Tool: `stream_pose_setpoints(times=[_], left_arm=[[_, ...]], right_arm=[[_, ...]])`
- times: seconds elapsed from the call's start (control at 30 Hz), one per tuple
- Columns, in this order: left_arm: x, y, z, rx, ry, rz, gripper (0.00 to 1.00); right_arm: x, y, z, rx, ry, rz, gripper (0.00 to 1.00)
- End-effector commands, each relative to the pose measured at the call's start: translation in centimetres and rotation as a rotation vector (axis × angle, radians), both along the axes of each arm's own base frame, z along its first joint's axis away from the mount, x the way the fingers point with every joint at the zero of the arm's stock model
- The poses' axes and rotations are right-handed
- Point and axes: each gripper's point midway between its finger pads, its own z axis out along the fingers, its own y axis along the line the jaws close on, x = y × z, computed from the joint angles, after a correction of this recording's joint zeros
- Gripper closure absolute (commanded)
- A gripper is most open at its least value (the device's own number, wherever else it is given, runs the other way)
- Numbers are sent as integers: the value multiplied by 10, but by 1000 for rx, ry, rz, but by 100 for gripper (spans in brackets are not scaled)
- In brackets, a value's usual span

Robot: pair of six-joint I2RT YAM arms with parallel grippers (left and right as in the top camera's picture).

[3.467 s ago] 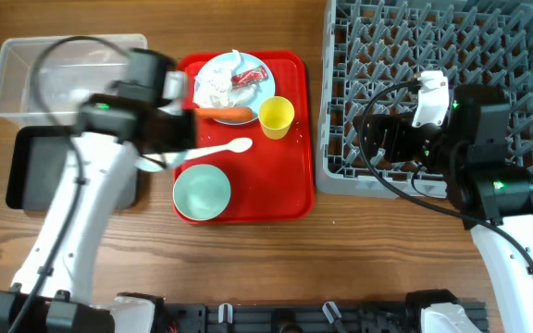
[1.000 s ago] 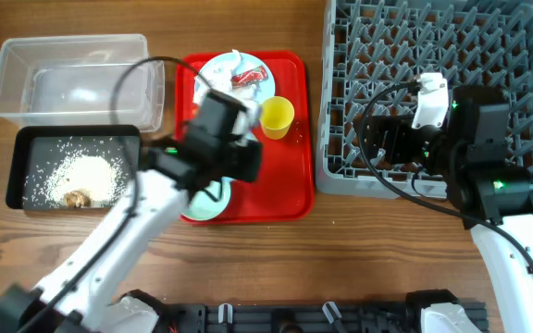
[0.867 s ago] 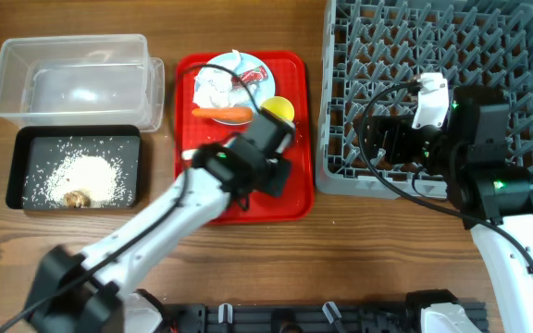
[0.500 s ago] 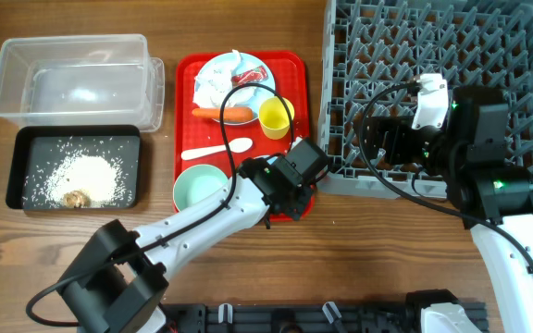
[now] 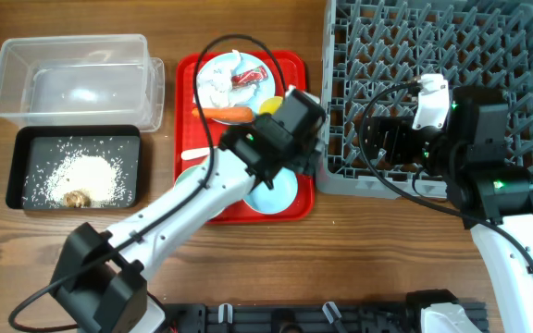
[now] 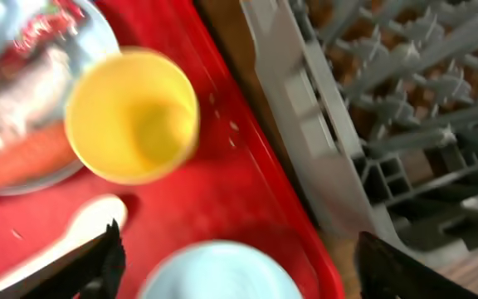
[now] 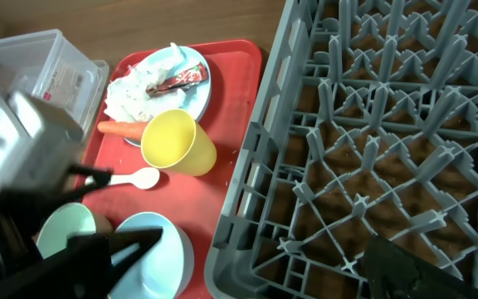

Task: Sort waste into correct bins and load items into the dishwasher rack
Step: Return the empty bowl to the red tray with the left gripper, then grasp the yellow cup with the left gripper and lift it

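In the left wrist view, the left gripper [image 6: 239, 253] has its two dark fingers [image 6: 106, 259] spread wide and grips nothing. Low between them shows the rim of the pale blue bowl [image 6: 222, 274], sitting on the flat red serving tray [image 6: 247, 178]. Ahead of the gripper the small yellow cup [image 6: 131, 115] stands upright on that tray. Near one finger lies the white plastic spoon [image 6: 69, 241]. Beyond the spoon the orange carrot [image 6: 15, 162] rests at the edge of the pale blue round plate [image 6: 98, 37], which carries the small red wrapper [image 6: 40, 29]. On the gripper's other side, just beside the tray, is the large grey plastic dishwasher rack [image 6: 388, 100].

In the right wrist view, the right gripper [image 7: 260, 257] is also parted wide and empty, hovering over the rack's edge nearest the tray. Past that edge, ahead of the gripper, the plate holds a crumpled white tissue [image 7: 135, 87] with the wrapper. The carrot, cup and spoon come nearer. The pale green bowl [image 7: 60, 237] and the blue bowl lie nearest, side by side. The left arm [image 7: 31, 133] blurs across that side.

From overhead, the clear see-through plastic tub [image 5: 72, 42] and the shallow black tray [image 5: 17, 166] sit well away from both grippers, off the red tray's left side. The black tray holds loose white rice grains [image 5: 81, 173] and a small brownish food lump [image 5: 77, 197].
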Motion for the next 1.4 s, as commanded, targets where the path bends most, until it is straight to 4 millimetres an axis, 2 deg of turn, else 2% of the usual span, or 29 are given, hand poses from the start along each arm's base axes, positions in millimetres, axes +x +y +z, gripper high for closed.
stream_pose_setpoints(times=[0.0, 0.1, 0.23, 0.27, 0.57, 0.63, 0.7, 0.77, 0.8, 0.93, 1.03, 1.07, 1.13, 1.23, 1.37], left_arm=[[30, 14, 13, 41, -95, -108, 10], [43, 12, 0, 50, -99, -211, 11], [41, 5, -41, 108, -35, -265, 14], [41, 5, -45, 112, -28, -265, 15], [49, 1, -41, 102, -60, -270, 25], [50, 2, -49, 127, -57, -283, 27], [51, 1, -66, 143, -32, -289, 29], [52, 1, -69, 147, -28, -286, 43], [56, 4, -68, 165, -45, -271, 55], [61, 11, -71, 207, -59, -245, 67], [60, 12, -91, 225, -27, -249, 71], [61, 11, -98, 230, -18, -249, 81], [64, 9, -97, 217, -29, -238, 93], [71, 4, -80, 166, -72, -194, 96], [77, 7, -21, 20, -139, -46, 96]], right_arm=[[5, -3, 6, -10, -18, -16, 0], [4, -3, 7, -8, -17, -17, 0], [4, -3, 7, -8, -17, -17, 0], [4, -3, 7, -8, -17, -17, 0], [5, -3, 7, -8, -18, -16, 0], [5, -3, 7, -9, -18, -17, 0], [5, -3, 6, -9, -17, -17, 0], [5, -3, 6, -9, -18, -16, 1], [5, -3, 7, -9, -18, -17, 0], [5, -3, 7, -10, -19, -16, 0], [5, -4, 7, -12, -19, -16, 0], [5, -6, 6, -22, -20, -28, 0], [6, -7, 6, -26, -20, -32, 0], [6, -7, 6, -26, -22, -32, 0], [6, -7, 6, -24, -21, -33, 0]])
